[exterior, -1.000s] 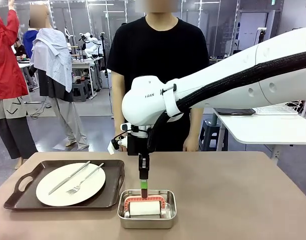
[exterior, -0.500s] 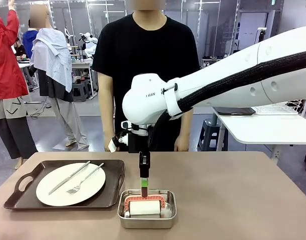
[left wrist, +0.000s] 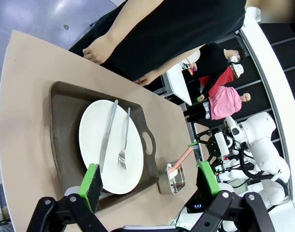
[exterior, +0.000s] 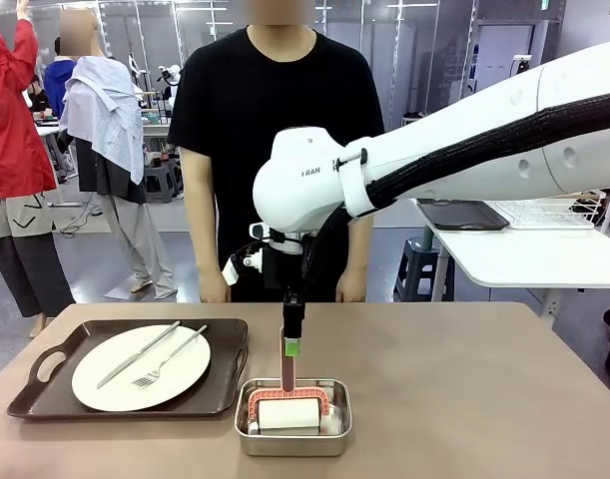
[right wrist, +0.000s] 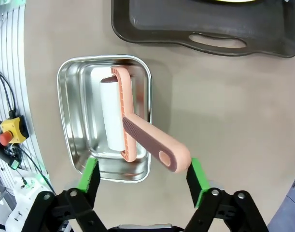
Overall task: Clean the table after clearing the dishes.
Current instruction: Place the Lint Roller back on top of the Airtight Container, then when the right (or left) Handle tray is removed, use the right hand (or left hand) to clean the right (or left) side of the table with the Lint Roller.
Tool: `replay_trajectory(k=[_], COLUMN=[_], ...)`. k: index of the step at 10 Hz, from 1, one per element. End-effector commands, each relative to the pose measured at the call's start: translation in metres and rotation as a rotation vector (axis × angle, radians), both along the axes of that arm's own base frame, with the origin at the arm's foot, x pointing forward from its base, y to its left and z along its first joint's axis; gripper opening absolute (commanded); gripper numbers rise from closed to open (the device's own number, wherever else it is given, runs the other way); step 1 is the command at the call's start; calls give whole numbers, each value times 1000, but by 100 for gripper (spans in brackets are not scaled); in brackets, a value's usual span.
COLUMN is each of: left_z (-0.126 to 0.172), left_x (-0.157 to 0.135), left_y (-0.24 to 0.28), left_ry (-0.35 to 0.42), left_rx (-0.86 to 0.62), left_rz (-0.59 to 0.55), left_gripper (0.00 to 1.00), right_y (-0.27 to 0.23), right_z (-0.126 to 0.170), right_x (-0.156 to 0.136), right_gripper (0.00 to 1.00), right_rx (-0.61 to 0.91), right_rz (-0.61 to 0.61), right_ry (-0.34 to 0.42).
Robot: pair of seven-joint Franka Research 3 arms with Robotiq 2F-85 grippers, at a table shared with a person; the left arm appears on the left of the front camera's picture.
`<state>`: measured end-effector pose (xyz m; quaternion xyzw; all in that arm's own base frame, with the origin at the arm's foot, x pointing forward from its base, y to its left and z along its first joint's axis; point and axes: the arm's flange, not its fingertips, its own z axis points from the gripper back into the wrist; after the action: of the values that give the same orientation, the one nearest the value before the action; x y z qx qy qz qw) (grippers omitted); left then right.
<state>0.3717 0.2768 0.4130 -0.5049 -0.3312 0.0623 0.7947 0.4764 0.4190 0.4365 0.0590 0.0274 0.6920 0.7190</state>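
Over the steel tin [exterior: 293,451] on the table [exterior: 484,399], the right gripper [exterior: 290,344] points straight down from an arm [exterior: 464,140] lettered "RAN", jaws wide astride the lint roller [exterior: 288,416] handle, while the left gripper [left wrist: 148,178] gapes from the side toward the plate [exterior: 115,384] on its tray [exterior: 230,359].

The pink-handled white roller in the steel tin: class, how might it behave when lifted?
The pink-handled white roller probably feels light and stiff: slim moulded handle, small drum. Its round drum may spin or roll once out of the rectangular steel tin.
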Motion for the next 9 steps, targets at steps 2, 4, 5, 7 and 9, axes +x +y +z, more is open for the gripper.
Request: replay_trajectory(k=[2,4,5,7,9], left_z=[2,2,2,2,2], left_x=[-1,-1,-1,-1,-1], left_y=[3,3,3,3,3], left_ry=[-3,-3,-3,-3,-3], left_rx=[0,0,0,0,0], left_rz=[-2,-2,-2,-2,-2], left_gripper=[100,100,100,100,100], right_y=[-6,0,0,0,0], right_z=[0,1,1,1,1], right_x=[-6,1,1,1,1], right_gripper=[100,100,100,100,100], right_rx=[1,4,4,4,4], right_rz=[-15,-3,-3,-3,-3], right_ry=[-14,-5,-5,-5,-5])
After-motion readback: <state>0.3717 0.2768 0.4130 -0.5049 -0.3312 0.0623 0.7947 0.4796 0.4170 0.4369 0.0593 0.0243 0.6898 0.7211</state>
